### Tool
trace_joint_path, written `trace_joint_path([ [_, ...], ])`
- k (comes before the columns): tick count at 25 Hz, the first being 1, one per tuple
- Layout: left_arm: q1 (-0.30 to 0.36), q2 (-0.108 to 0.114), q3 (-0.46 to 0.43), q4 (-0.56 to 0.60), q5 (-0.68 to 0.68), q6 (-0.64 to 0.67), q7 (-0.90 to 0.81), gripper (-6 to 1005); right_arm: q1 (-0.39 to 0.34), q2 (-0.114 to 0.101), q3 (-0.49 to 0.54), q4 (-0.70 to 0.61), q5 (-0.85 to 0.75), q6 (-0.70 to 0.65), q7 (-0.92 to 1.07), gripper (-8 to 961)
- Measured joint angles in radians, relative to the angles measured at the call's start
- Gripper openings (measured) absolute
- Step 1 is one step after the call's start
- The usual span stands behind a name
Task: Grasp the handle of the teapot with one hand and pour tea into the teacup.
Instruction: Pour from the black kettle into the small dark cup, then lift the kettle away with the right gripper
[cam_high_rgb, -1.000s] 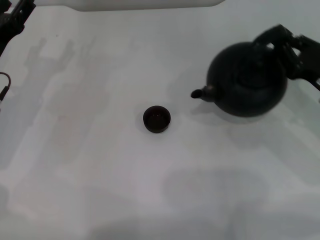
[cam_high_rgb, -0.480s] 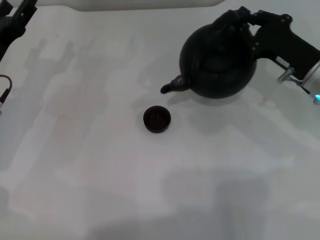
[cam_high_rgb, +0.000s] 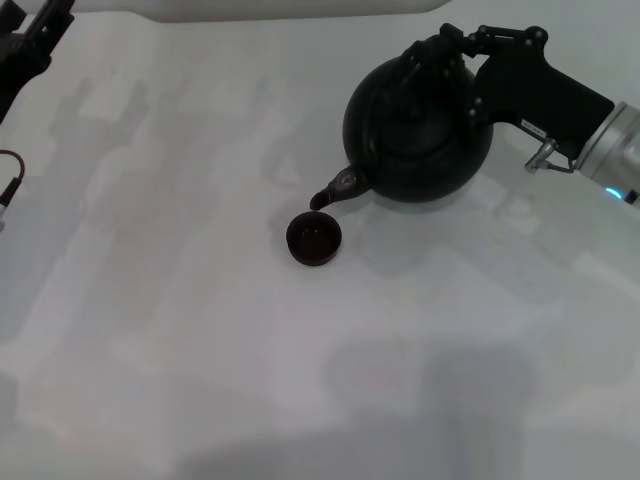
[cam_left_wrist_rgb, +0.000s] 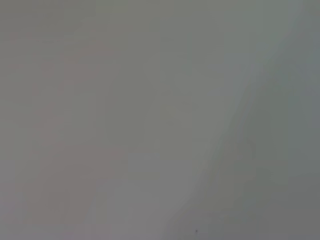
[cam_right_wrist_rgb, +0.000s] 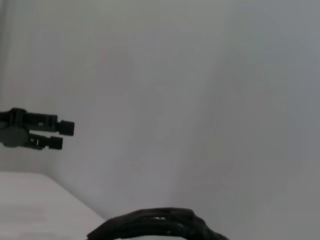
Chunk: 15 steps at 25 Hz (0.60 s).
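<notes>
The round matte black teapot (cam_high_rgb: 415, 125) hangs above the white table, tipped toward my left with its short spout (cam_high_rgb: 335, 190) pointing down just over the teacup (cam_high_rgb: 314, 238). That teacup is a tiny dark bowl standing upright on the table. My right gripper (cam_high_rgb: 465, 42) is shut on the black arched handle (cam_high_rgb: 440, 45) at the pot's top right. In the right wrist view a dark arc of the handle (cam_right_wrist_rgb: 155, 226) shows at the lower edge. My left gripper (cam_high_rgb: 25, 40) stays parked at the far left corner, its two fingers apart with nothing between them.
A white box (cam_high_rgb: 290, 8) runs along the table's far edge. A thin dark cable (cam_high_rgb: 8, 170) curls in at the left border. The left gripper (cam_right_wrist_rgb: 62, 135) shows far off in the right wrist view. The left wrist view is only blank grey surface.
The right gripper carried the teapot from the right side toward the cup, then tipped it so the spout dropped over the teacup. The cup and left arm stayed still.
</notes>
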Motion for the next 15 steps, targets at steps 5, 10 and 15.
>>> trace_joint_path([
  [5, 0.0, -0.001, 0.0, -0.004, 0.0, 0.001, 0.0, 860, 0.007, 0.001, -0.001, 0.006, 0.0, -0.007, -0.045, 143],
  [10, 0.0, -0.001, 0.0, -0.004, 0.0, 0.001, -0.001, 860, 0.013, -0.001, -0.002, 0.006, 0.0, -0.008, -0.099, 138],
  [15, 0.0, -0.001, 0.0, -0.004, 0.0, 0.001, -0.001, 860, 0.014, -0.001, 0.0, 0.006, 0.0, -0.007, -0.109, 134],
])
